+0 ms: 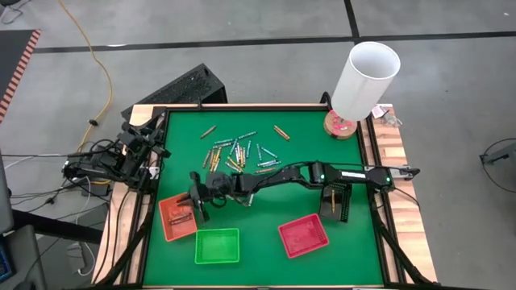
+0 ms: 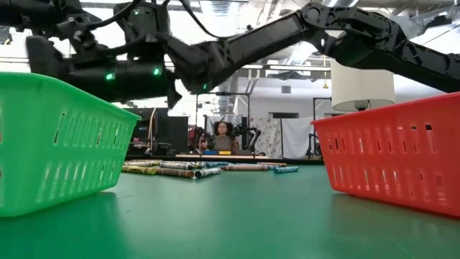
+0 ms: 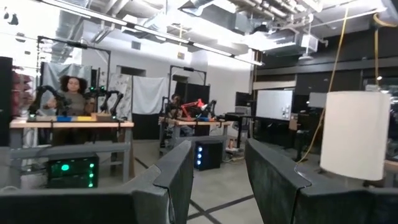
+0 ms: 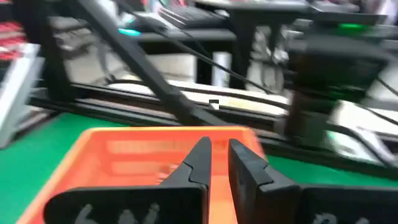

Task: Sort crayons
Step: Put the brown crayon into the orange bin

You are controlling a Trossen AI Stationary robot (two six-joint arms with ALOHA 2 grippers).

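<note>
Several crayons (image 1: pixel 238 153) lie in a loose pile on the green mat toward the far side, also seen in the low view as crayons (image 2: pixel 201 170). My right gripper (image 1: pixel 196 201) reaches across the table and hovers at the orange tray's (image 1: pixel 171 229) right rim. In the right wrist view my right gripper (image 4: pixel 217 163) shows a narrow gap with nothing in it. Reddish-brown crayons (image 1: pixel 179 216) lie in the orange tray (image 4: pixel 124 149). My left gripper (image 3: pixel 217 155) waits open at the table's left edge, pointing up into the room.
A green tray (image 1: pixel 218 246) and a red tray (image 1: pixel 303 235) stand near the front edge. A black tray (image 1: pixel 334 203) holding a yellow crayon sits at the right. A tall white cylinder (image 1: pixel 367 80) stands at the far right corner. People sit beyond the table.
</note>
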